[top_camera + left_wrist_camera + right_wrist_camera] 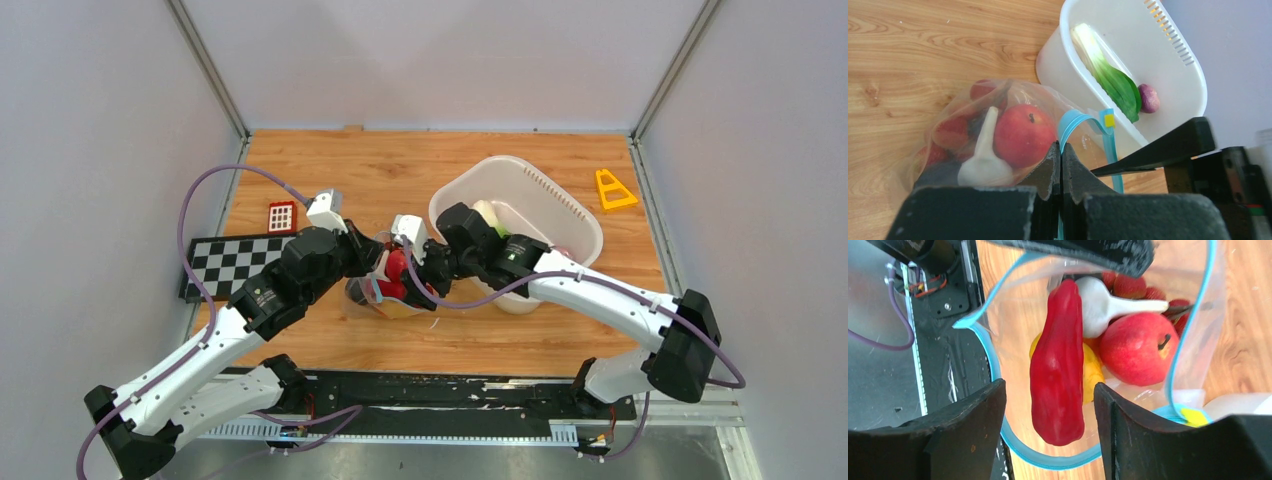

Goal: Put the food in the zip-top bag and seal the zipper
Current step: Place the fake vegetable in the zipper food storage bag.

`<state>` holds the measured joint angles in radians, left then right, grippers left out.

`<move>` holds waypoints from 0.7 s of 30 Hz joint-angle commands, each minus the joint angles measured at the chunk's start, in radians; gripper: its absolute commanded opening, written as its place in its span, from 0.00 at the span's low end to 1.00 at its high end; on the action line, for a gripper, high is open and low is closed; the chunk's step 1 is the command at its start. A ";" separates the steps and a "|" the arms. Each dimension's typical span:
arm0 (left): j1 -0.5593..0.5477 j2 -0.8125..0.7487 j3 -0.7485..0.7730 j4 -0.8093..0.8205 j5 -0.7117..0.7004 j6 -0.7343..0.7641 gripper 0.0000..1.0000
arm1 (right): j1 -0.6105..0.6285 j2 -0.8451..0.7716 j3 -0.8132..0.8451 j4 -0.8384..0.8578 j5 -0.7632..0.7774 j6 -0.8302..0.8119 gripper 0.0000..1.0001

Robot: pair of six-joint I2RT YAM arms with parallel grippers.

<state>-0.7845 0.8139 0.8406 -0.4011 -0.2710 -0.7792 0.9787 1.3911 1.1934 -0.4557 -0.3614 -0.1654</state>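
The clear zip-top bag [948, 125] lies on the table with its mouth held open. It holds a red apple [1023, 135], a white garlic bulb [983, 160] and red pieces. My left gripper [1061, 147] is shut on the teal zipper [1073, 122] at the bag's rim. My right gripper [1048, 390] is open over the bag mouth. A long red pepper [1058, 365] lies between its fingers without touching them, inside the teal rim [1048, 455]. Beside the pepper are a yellow lemon [1091, 370] and the apple [1135, 347]. A purple piece [1149, 97] lies in the basket.
The white basket [570, 205] stands just right of the bag and holds a green leafy vegetable [1113, 82]. A checkerboard mat [235, 260] and a red grid block [282, 216] lie at the left. A yellow triangle [613, 190] lies at the back right.
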 commanded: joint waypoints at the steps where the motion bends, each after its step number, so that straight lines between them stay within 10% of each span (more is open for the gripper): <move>1: 0.001 -0.003 0.033 0.043 -0.007 0.001 0.01 | -0.002 0.049 0.001 -0.057 -0.016 -0.027 0.64; 15: 0.001 -0.009 0.022 0.041 -0.002 -0.007 0.01 | -0.002 0.083 0.022 0.043 0.049 0.013 0.22; 21: 0.001 0.005 0.023 0.049 0.016 -0.005 0.01 | -0.002 0.150 0.072 0.118 0.043 0.100 0.22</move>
<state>-0.7845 0.8158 0.8406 -0.4011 -0.2672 -0.7795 0.9787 1.5116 1.1938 -0.4145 -0.3191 -0.1257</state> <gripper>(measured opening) 0.009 0.460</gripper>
